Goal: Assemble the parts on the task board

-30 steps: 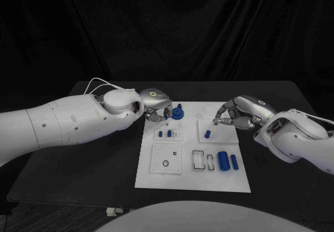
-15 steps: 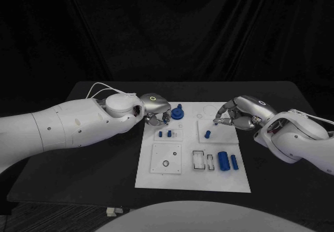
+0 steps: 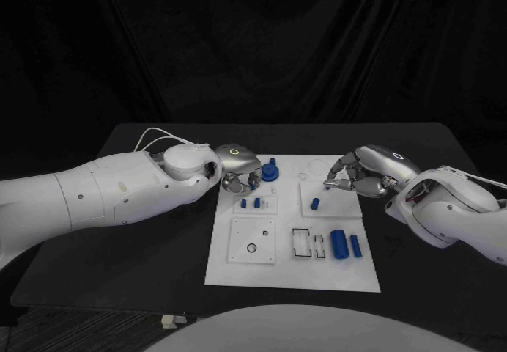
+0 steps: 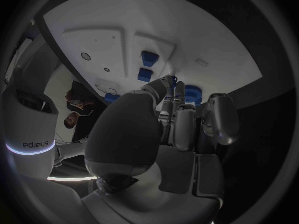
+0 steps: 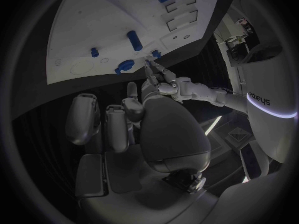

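Both hands' grip unclear; left hand (image 3: 239, 167) beside blue parts (image 3: 249, 203); right hand (image 3: 354, 176) over board (image 3: 293, 273)

L hand (image 4: 168, 129) is seen w/ fingers (image 4: 163, 87) curled over the white task board (image 4: 124, 30), tips near a blue round part (image 4: 192, 92). Two small blue parts (image 4: 148, 57) are seen standing on the board beyond.

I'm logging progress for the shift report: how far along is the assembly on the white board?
Early to midway, as far as I can tell. Already standing at the far end of the task board: a blue gear-like part. In hand: the left hand works beside it and the right hand hovers over the small peg; what either holds is unclear. Left: the loose blue cylinders beside the open slots.
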You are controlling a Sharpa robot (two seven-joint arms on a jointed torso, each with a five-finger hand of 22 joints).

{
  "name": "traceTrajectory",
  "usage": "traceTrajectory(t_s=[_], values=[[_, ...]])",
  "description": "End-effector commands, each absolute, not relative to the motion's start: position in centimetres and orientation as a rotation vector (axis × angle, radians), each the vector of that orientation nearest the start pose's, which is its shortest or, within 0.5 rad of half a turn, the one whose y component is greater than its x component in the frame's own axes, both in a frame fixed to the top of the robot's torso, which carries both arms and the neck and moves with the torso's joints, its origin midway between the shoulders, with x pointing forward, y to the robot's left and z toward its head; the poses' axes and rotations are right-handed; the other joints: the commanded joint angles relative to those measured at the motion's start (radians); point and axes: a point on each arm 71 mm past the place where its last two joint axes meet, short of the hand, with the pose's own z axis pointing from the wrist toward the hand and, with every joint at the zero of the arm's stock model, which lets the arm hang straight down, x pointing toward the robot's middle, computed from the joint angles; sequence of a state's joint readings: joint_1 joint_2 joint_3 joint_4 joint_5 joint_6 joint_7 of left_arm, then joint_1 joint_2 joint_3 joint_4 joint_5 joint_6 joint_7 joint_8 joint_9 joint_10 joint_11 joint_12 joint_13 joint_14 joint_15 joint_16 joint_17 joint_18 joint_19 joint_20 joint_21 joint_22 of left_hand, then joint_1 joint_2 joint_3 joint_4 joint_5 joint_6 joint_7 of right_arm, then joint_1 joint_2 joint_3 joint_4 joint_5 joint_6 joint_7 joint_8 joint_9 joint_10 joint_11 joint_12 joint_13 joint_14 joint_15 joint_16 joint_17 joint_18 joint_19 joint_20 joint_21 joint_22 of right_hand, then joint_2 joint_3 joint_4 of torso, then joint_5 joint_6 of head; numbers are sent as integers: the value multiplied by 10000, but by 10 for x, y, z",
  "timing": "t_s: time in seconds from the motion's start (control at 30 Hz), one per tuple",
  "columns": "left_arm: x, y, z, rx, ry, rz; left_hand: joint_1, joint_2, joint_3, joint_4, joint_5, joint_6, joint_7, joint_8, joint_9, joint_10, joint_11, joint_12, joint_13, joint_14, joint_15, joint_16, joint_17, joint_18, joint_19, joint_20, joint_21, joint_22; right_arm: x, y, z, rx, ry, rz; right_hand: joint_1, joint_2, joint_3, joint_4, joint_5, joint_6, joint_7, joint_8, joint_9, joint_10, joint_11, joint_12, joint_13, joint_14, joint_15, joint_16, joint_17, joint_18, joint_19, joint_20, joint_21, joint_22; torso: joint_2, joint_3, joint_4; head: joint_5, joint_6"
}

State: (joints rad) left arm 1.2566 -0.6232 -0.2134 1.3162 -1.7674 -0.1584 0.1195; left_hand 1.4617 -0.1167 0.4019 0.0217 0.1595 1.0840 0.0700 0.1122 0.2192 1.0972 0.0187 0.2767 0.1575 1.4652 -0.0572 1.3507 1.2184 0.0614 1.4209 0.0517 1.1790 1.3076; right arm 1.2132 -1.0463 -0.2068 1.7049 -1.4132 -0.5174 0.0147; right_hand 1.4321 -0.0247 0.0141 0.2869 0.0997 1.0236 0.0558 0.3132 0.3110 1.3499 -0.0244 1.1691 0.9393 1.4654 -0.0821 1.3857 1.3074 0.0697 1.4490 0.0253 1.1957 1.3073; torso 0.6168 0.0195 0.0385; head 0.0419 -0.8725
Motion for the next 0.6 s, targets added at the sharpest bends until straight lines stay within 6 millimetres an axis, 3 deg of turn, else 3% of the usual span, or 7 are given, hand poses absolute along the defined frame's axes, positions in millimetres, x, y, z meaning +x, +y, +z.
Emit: traceTrajectory(t_s=[0.03, 0.6], values=[[489, 131, -236, 8229, 17102, -6341, -76, 34, 74, -16, -45, -75, 2, -51, -14, 79, -1, -54, 18, -54, -31, -49, -6, 158, -66, -2, -69, 1598, 422, -242, -209, -1422, 16092, 7316, -102, -37, 65, 12, -9, -61, 4, -49, -9, -56, -3, -22, 1789, 581, -34, -45, 496, 55, -41, 9, -64, 1633, -6, 1, -7, -13, -1], [490, 128, -238, 8325, 17246, -6335, -67, 46, 97, -29, -26, -99, -9, -73, -18, 94, -2, -67, 15, -75, -29, -85, -59, 163, -79, -1, -104, 1591, 422, -242, -209, -1427, 16104, 7325, -102, -37, 65, 12, -9, -61, 4, -49, -9, -56, -3, -22, 1789, 581, -34, -45, 496, 55, -41, 9, -64, 1633, -6, 3, -1, -7, -1]])
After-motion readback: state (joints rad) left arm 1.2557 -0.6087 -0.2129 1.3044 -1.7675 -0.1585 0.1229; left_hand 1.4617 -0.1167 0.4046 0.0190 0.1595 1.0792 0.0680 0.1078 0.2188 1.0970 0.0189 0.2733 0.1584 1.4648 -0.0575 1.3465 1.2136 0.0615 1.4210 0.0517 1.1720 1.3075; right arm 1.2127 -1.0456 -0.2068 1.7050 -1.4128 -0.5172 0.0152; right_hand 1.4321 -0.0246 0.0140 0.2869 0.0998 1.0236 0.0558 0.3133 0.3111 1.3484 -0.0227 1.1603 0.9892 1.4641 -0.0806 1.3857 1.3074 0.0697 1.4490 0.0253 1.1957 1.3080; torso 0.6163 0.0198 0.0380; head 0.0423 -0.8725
